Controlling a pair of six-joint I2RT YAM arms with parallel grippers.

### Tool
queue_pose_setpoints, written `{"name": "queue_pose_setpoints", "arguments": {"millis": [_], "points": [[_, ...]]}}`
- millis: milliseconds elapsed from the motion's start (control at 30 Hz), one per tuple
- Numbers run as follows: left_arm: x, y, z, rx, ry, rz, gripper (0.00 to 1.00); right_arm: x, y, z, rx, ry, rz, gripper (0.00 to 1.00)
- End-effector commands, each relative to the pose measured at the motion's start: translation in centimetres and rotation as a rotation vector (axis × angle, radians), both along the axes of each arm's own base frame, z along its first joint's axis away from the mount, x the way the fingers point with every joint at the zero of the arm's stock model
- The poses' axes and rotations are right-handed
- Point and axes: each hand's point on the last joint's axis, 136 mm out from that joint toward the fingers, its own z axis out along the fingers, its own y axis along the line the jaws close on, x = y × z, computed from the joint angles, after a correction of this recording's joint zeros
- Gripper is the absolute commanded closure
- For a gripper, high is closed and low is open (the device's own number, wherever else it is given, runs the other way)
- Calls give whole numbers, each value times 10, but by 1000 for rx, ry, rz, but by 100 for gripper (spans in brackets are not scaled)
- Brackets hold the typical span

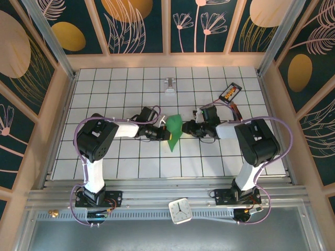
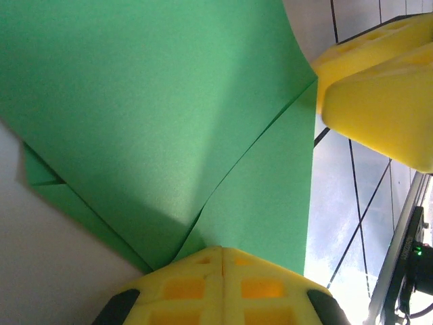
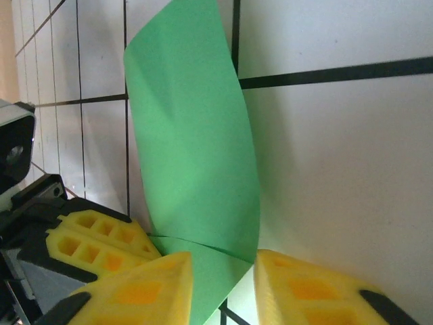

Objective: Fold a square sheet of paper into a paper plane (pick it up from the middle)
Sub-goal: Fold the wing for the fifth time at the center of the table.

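Left wrist view: left fingers (image 2: 223, 284) clenched on the paper (image 2: 169, 122), raised over the desk (image 1: 131, 162) centre; right fingers (image 3: 135, 291) parted astride its edge. We'd close right squarely on the crease (image 2: 257, 152), layers aligned.

The left arm (image 1: 97, 138) rose from its base to a bent elbow, with the forearm extended to the right. The left end effector (image 2: 222, 261) was fully closed, both pads pressed together on the square sheet of paper (image 2: 149, 115). The right arm (image 1: 256, 138) mirrored this pose, forearm reaching left. The right end effector (image 3: 223, 261) faced the left one at close range, its fingers (image 3: 135, 291) parted and straddling the sheet without clamping it.
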Motion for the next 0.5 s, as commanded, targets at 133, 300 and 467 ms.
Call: {"name": "queue_pose_setpoints", "arguments": {"millis": [133, 300, 467], "points": [[-4, 4, 0, 8, 12, -19, 97, 11, 3, 8, 22, -19, -20, 97], [-6, 12, 22, 44, -102, 46, 76, 2, -1, 20, 63, 54, -152, 100], [-22, 8, 54, 79, -311, 110, 63, -10, 10, 37, 80, 111, -294, 100]]}}
